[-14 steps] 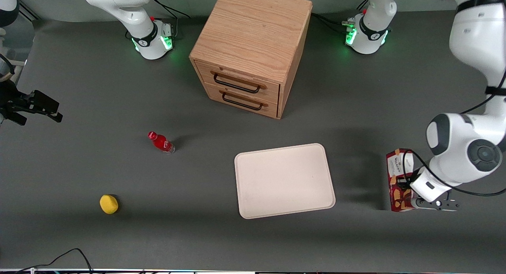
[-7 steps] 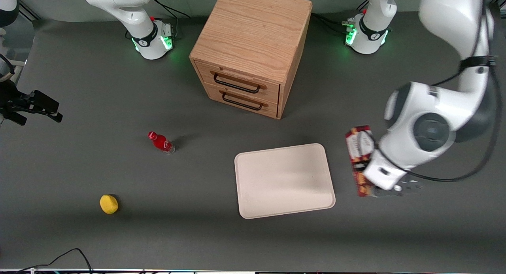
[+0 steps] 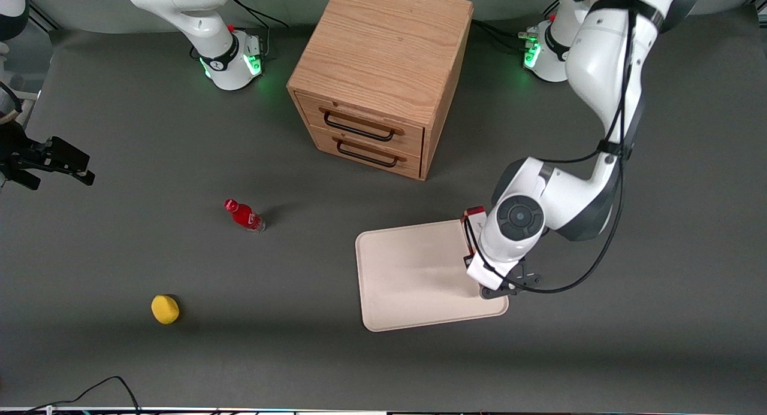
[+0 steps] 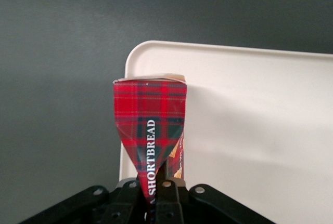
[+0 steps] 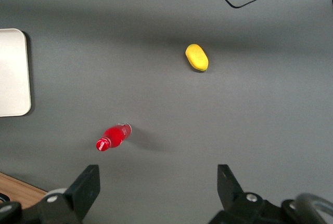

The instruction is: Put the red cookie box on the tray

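The end effector (image 4: pixel 154 195) is pinched on the red cookie box (image 4: pixel 151 133), its fingers (image 4: pixel 165 199) pressed against the narrow sides of the carton at its lower end, where the word SHORTBREAD runs along the tartan face. In the front view the wrist hides most of the box (image 3: pixel 471 222); only a short red strip with a pale end shows above the edge of the tray (image 3: pixel 413 277) that lies toward the working arm's end of the desk (image 3: pixel 180 355). The box is held above that edge of the tray (image 4: pixel 260 130), with the dark desk showing past the tray's rounded corner; whether it touches the tray surface cannot be told. The cream-white tray lies flat on the desk, nearer the front camera than the wooden drawer cabinet (image 3: pixel 383 73), whose two black-handled drawers are closed. Toward the parked arm's end of the desk, a small red bottle (image 3: pixel 244 215) stands upright well apart from the tray, and a yellow rounded object (image 3: pixel 165 309) rests nearer the front camera than the bottle.
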Controlling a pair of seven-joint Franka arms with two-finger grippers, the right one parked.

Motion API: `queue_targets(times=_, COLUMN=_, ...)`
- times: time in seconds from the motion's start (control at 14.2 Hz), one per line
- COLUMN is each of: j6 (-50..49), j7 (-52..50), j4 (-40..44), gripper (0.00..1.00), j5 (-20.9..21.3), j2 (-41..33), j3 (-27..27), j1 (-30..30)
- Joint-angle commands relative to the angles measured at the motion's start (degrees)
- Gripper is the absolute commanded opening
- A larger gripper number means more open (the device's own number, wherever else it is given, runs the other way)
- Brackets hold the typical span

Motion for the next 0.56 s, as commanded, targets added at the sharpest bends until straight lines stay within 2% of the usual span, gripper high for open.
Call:
queue_targets(times=0.0, j6=3.38, j7=-1.27, j4=2.16, gripper=0.00, j5=2.49, j2=3.02, j3=0.48, j1=-0.07)
queue_targets(times=0.28, j6=4.89, j7=-0.56, j4=2.16, gripper=0.00, j5=2.76, j2=4.08, j3=0.57, j1=0.37)
queue_targets(times=0.35, j6=4.89, j7=-0.39, j4=2.16, gripper=0.35, j5=3.46, j2=4.08, j3=0.57, j1=0.37)
queue_targets(times=0.42, j6=4.89, j7=-0.21, j4=2.07, gripper=0.99, j5=4.51, j2=4.08, j3=0.57, j1=0.37)
queue_targets(times=0.49, j6=4.89, j7=-0.47, j4=2.07, gripper=1.00, j5=5.30, j2=3.99, j3=0.57, j1=0.37)
